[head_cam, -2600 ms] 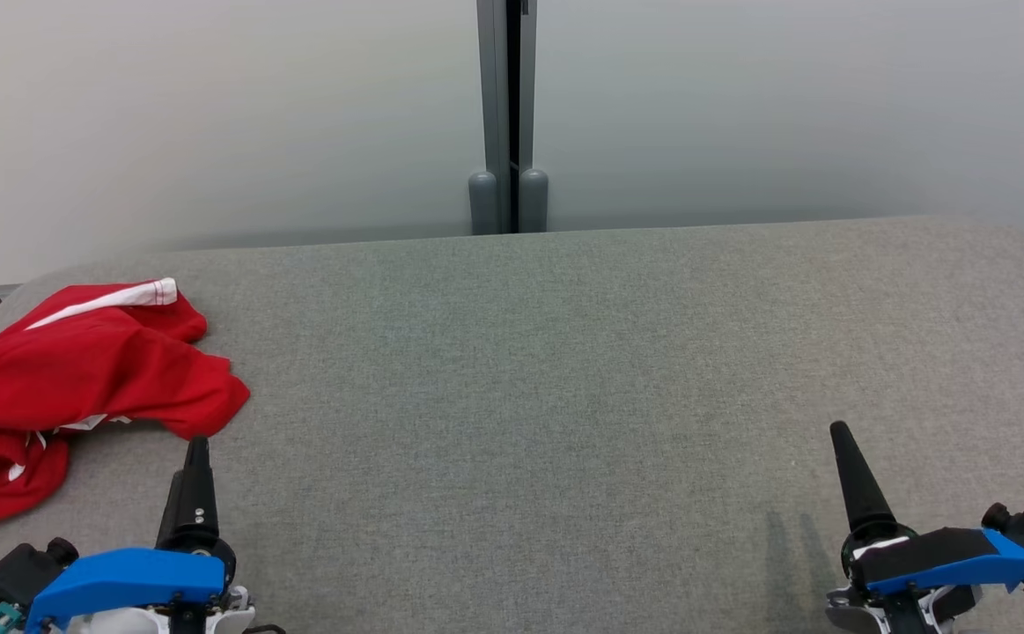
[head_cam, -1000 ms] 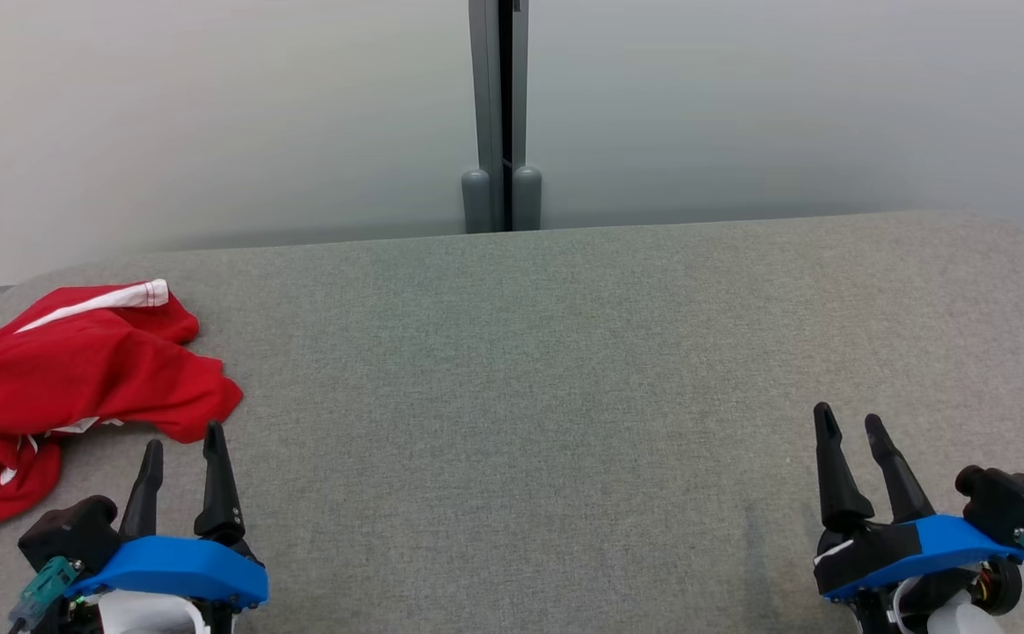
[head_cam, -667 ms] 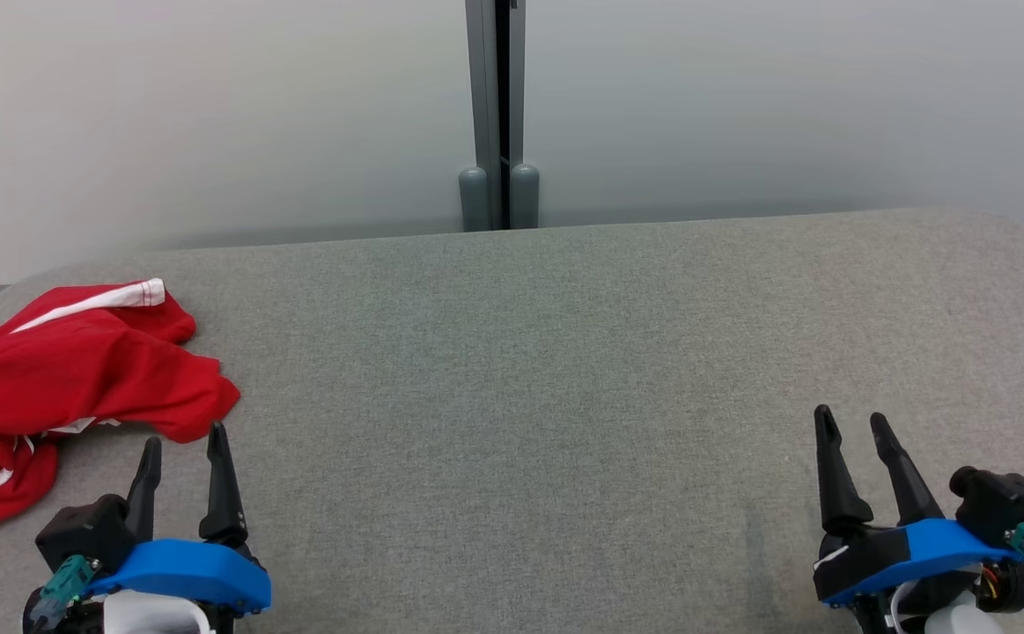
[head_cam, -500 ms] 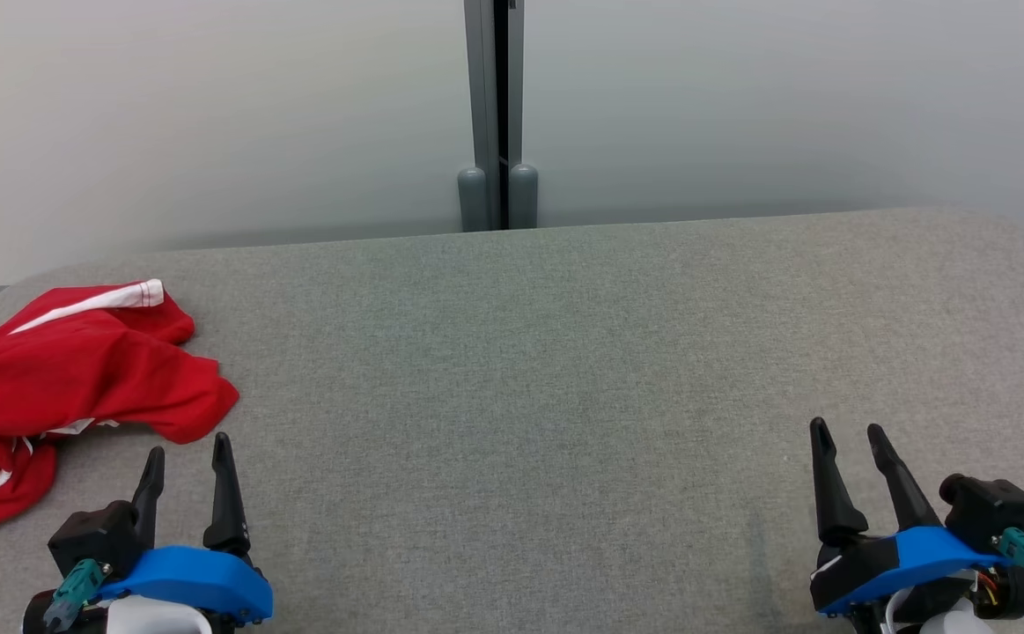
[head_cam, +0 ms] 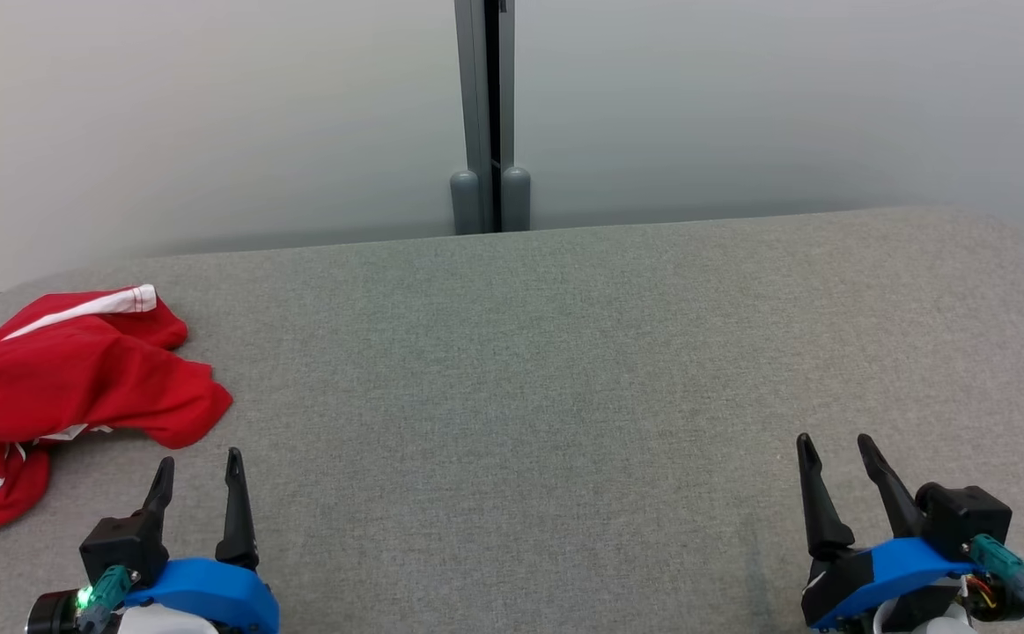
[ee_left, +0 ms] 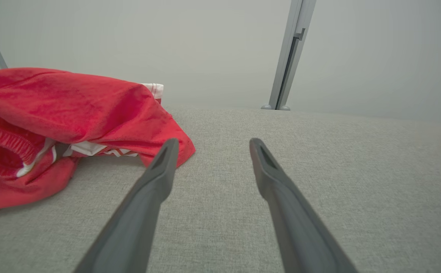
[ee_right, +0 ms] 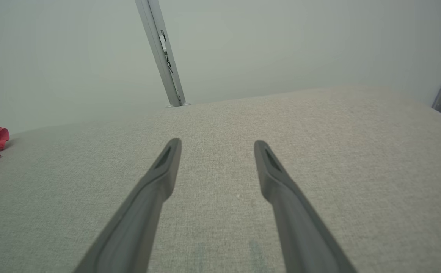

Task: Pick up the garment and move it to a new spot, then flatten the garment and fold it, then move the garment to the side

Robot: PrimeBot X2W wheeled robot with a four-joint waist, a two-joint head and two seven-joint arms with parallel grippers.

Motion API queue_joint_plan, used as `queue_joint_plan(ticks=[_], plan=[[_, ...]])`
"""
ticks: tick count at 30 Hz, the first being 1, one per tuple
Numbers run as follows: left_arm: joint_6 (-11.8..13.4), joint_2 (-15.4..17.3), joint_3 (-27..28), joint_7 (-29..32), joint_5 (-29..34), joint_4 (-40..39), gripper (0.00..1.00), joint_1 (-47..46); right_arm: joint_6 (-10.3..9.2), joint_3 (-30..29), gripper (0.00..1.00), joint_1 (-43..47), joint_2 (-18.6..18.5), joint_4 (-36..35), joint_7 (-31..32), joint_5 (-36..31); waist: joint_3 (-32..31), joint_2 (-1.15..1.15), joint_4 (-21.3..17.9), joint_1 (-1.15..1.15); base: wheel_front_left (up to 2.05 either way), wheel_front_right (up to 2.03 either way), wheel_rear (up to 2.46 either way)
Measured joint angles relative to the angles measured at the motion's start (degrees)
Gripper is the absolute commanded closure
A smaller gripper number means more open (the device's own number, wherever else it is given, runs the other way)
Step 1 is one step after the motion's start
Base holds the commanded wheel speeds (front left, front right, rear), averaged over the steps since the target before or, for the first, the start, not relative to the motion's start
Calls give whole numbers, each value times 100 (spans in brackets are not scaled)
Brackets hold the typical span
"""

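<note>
A crumpled red garment (head_cam: 71, 379) with white trim is lying at the left edge of the head view, on the grey fabric-covered counter (head_cam: 564, 352), its near part running off the frame's left side. The left gripper (head_cam: 200, 458) is sitting at the lower left of that view, just below the garment's nearest fold, its two dark fingers spread apart and holding nothing. In the left wrist view the garment (ee_left: 65, 110) is filling the left side of the frame, and the left gripper (ee_left: 212, 142) is pointing past its right-hand corner, one fingertip overlapping the cloth's edge in the picture; whether it is touching is unclear. The right gripper (head_cam: 833, 438) is resting at the lower right of the head view, well apart from the garment, fingers likewise parted and empty. A grey post (head_cam: 481, 114) is standing against the pale wall (head_cam: 212, 114) at the top centre.
</note>
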Motion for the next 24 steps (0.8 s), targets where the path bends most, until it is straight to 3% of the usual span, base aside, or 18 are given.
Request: queue_joint_plan(ticks=[24], plan=[[32,-7,-52,-219,848,181,0,-30,1,8,0,-69,-14,82,-215,-875,64,0,-8,0,0,0,0]])
